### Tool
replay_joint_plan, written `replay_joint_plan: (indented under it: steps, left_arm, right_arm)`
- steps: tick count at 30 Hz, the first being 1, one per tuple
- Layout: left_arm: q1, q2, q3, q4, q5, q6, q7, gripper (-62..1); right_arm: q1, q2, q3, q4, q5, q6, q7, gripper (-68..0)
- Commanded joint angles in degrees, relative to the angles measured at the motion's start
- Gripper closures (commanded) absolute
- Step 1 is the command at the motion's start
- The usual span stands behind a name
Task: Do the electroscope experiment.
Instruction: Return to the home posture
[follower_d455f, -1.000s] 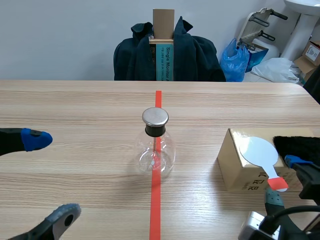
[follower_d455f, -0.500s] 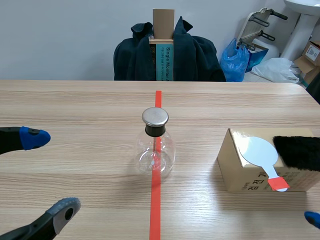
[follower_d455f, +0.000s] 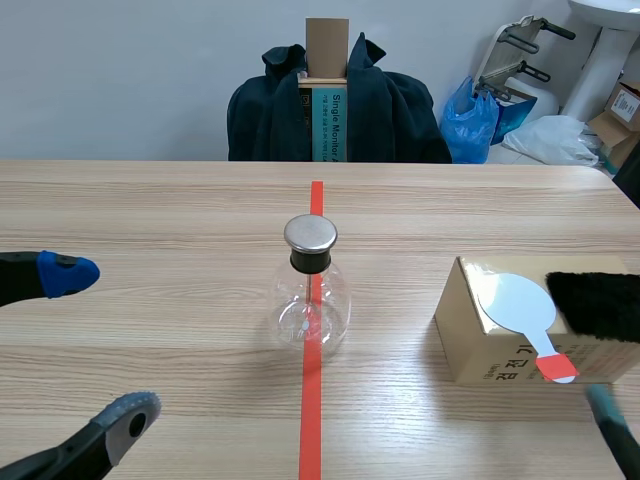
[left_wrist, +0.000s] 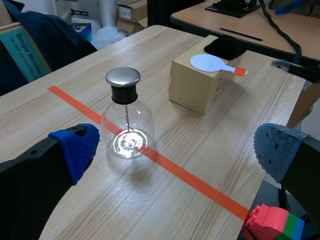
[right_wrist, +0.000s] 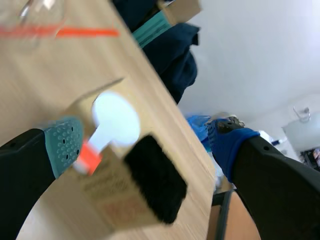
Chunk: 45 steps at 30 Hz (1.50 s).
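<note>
Right gripper wide open, empty; paddle flat on box just ahead, handle toward teal-padded finger; left gripper open, well apart

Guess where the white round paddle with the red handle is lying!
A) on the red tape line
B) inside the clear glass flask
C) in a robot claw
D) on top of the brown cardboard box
D: the white round paddle with the red handle lies flat on top of the brown cardboard box, right beside the black furry pad.
</note>
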Motion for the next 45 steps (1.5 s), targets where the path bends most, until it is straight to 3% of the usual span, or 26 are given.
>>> replay_joint_plan:
  steps: [1,6,13,15,20,25,34,38,45]
  left_arm:
    - [-0.15,0.15,0.31,0.33,-0.61,0.09,-1.11,-62.3]
    - [-0.15,0.15,0.31,0.33,-0.61,0.09,-1.07,-62.3]
    - [-0.15,0.15,0.31,0.33,-0.59,0.09,-0.72,-62.3]
    - [-0.15,0.15,0.31,0.33,-0.59,0.09,-0.74,-62.3]
    - [-0.15,0.15,0.31,0.33,-0.57,0.09,-0.74,-62.3]
    - [-0.15,0.15,0.31,0.33,-0.55,0.09,-0.72,-62.3]
    - [-0.15,0.15,0.31,0.33,-0.55,0.09,-0.72,-62.3]
    - [-0.15,0.15,0.31,0.33,-0.55,0.09,-0.72,-62.3]
    - [-0.17,0.15,0.31,0.33,-0.55,0.09,-0.72,-62.3]
  right_arm:
    - [1.25,2.05,0.48,3.37,1.73,-0.85,-0.09,-50.6]
    - [4.39,6.01,0.46,11.15,9.38,8.11,-4.35,-50.6]
    - [12.13,6.08,0.35,12.81,11.02,28.15,-10.80,-50.6]
    - [13.97,6.08,0.35,12.81,10.99,31.63,-12.24,-50.6]
    - [18.23,6.08,0.37,12.79,10.80,37.46,-16.94,-50.6]
    - [22.21,3.72,0.35,12.79,10.84,47.32,-20.09,-50.6]
    - [23.74,-9.68,0.33,11.91,10.93,46.97,-26.27,-50.6]
    - [23.74,-11.06,0.37,11.91,10.80,46.97,-28.74,-50.6]
    - [23.87,-11.08,0.35,11.91,10.80,46.99,-28.48,-50.6]
